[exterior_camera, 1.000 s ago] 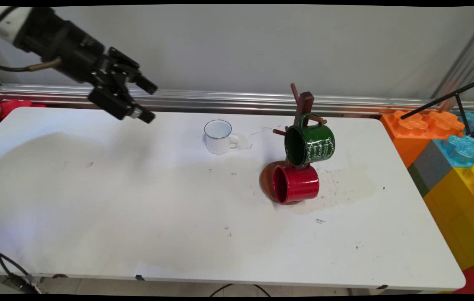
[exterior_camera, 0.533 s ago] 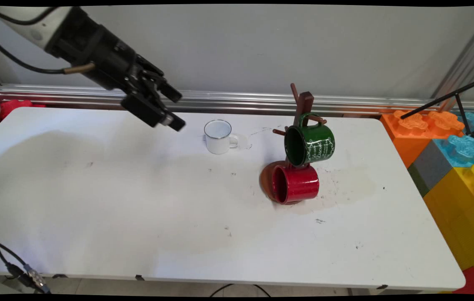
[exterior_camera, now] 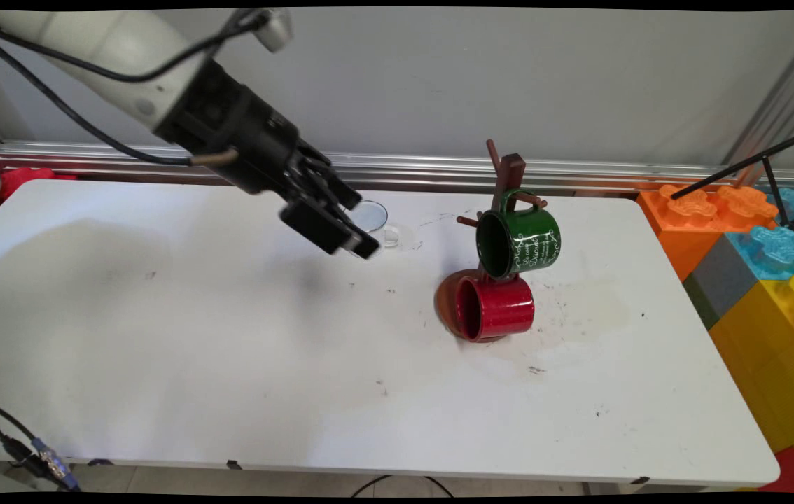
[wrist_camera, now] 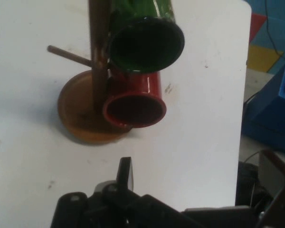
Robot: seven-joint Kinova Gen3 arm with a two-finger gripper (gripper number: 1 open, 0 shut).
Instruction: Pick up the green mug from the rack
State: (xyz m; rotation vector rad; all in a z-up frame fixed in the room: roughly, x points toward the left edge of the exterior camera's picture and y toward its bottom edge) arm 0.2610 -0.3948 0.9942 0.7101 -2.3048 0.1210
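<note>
- Just behind the gripper, whose jaws are spread and empty, a white enamel mug stands upright and partly hidden; I can't tell whether they touch.
- It looks light, stiff and slick; I'd judge the rim wall the surest hold, or the handle on its far side.
- Well beyond the jaws, a wooden mug tree carries a green mug above a red mug on the white table.
</note>
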